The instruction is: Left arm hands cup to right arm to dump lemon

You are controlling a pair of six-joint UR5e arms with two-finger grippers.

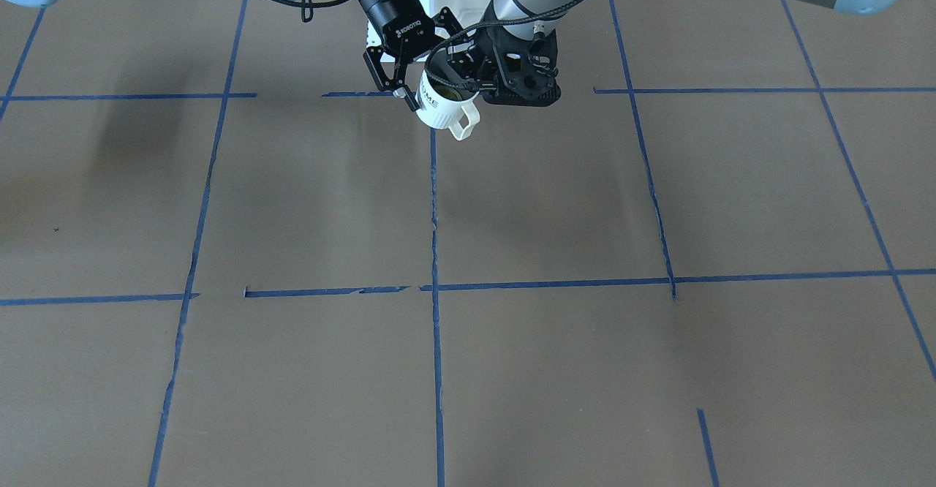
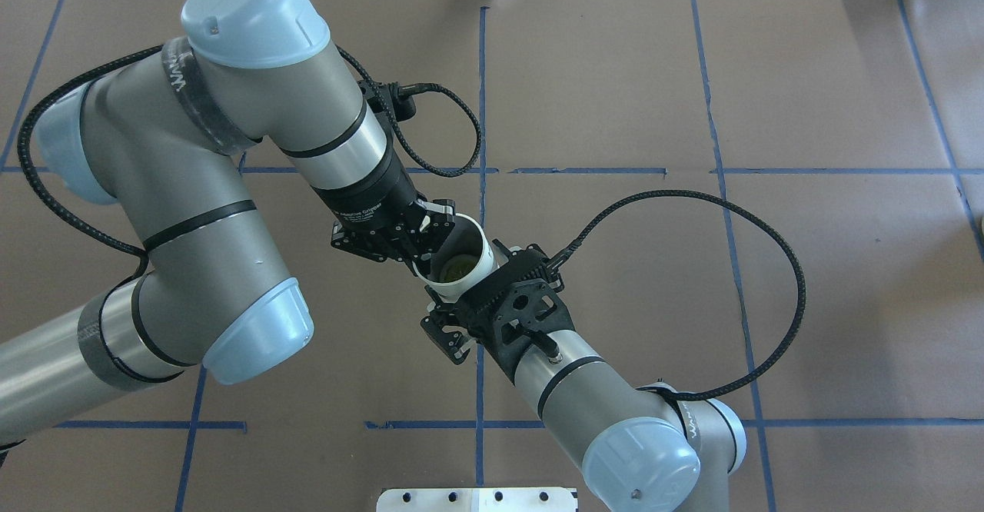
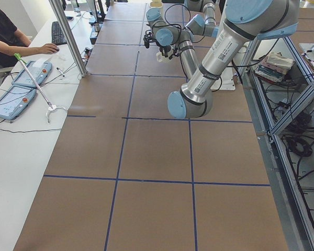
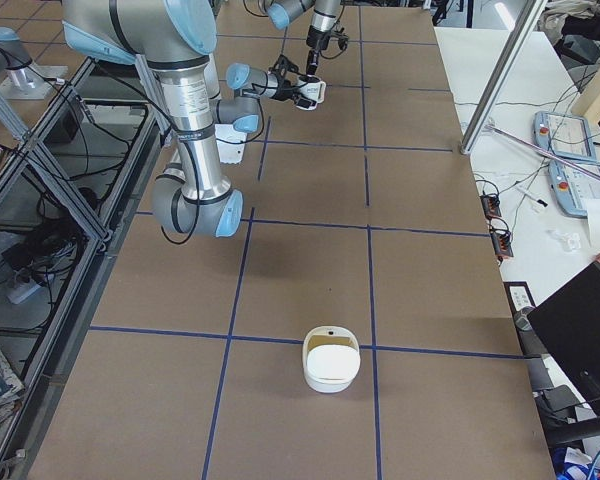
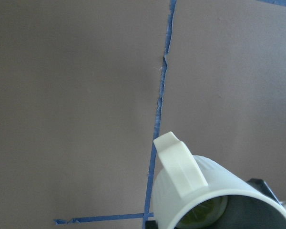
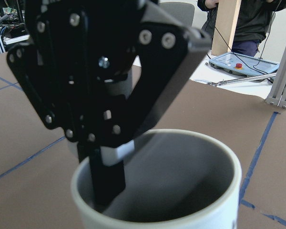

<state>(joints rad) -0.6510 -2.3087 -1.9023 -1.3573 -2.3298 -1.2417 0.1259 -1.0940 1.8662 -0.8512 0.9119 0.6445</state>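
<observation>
Brown paper covers the table (image 1: pixel 219 202), ruled into squares by blue tape (image 1: pixel 435 253), and the handover hangs in the air above it, close to the robot's base.

Reading the overhead view left to right, my left tool (image 2: pixel 432 241), the slim ROBOTIQ one, is clenched on the rim of the mug (image 2: pixel 473 251). The right wrist view shows one finger down inside the wall. The lemon (image 2: pixel 453 268) lies in the bottom of the mug. My right tool (image 2: pixel 477 298), the bulky perforated one, sits tight against the mug's near side, but its fingers have not closed yet.

I judge the mug to be glazed ceramic: stiff, fairly heavy, slick, and likely to chip if dropped. A rim pinch is a thin hold, so I would want the right tool around the body and clear of the handle (image 1: pixel 463 123), which points away from both tools. The lemon is loose and light, and I expect it to roll once the mug tips.

Farther right on the table, well apart, stands what looks like a white bowl (image 4: pixel 331 362). Beyond the table, a white desk (image 4: pixel 500 90) carries pendants (image 4: pixel 563 130).
</observation>
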